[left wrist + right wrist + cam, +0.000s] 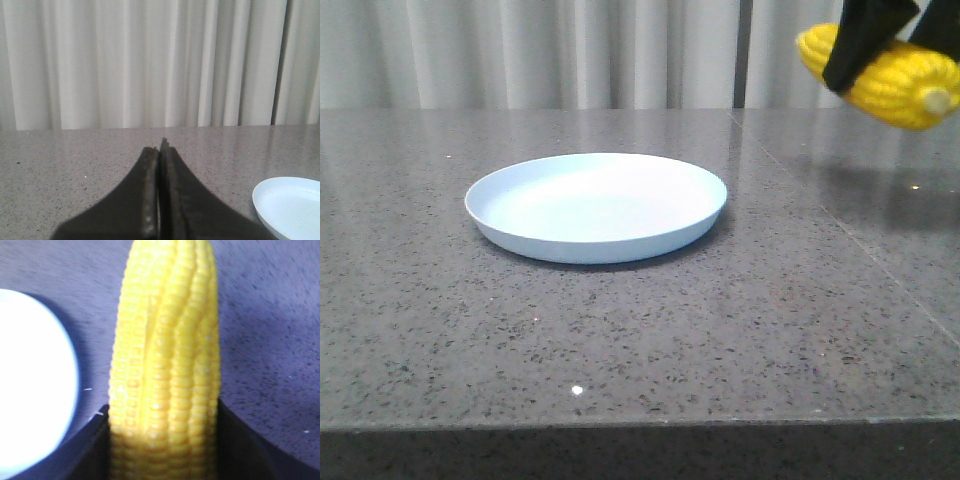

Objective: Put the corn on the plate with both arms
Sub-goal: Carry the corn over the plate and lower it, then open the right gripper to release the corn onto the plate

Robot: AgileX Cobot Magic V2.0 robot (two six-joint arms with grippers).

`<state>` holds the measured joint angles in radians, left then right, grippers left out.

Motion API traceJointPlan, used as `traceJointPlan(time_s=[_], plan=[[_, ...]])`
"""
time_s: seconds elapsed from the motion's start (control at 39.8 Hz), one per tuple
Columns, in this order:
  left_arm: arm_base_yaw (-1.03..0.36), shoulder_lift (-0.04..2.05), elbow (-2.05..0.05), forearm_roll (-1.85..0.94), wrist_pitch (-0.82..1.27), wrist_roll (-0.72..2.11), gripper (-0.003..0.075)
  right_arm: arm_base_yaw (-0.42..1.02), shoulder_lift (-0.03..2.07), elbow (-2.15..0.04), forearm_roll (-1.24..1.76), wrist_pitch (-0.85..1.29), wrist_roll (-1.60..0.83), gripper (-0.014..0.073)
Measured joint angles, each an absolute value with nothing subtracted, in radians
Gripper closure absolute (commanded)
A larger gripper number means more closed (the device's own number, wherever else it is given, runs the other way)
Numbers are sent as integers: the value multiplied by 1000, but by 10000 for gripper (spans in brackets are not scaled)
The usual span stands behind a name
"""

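Speckled grey table (620, 350) is filling the front of the scene, and the pale blue plate (596, 207) is sitting flat on it a little left of centre, with nothing on it. Up at the right edge of the front view, the right hand (880, 45) is pinching the corn (890, 78) across its middle and carrying it in the air, well above the table and off to the right of the plate, with the pale stub end (937, 98) pointing toward the camera and slightly down. From the right wrist view, the dark fingers (240, 445) are pressing on both sides of the cob, so the grip is looking firm and centred. The left hand (160, 150) is waiting high over the table with its fingers pressed together, holding nothing, with the plate's rim lower down. To do this step well, the right arm is probably needing to travel left until the cob is hanging over the plate's middle, then lower it nearly to the surface before letting go, since a round cob dropped from height or near the low rim is likely to roll off.
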<state>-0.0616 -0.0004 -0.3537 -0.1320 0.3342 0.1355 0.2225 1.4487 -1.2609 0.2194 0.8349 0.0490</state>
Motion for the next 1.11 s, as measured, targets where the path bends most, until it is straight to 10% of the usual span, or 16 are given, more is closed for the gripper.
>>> traceJointPlan(time_s=[0.8,1.11], plan=[[-62,0,-354,-132,332,136,741,722,1803,-1567,-155,917,688,489],[-62,0,-354,-132,332,136,741,724,1858,-1567,-92,909,693,62]])
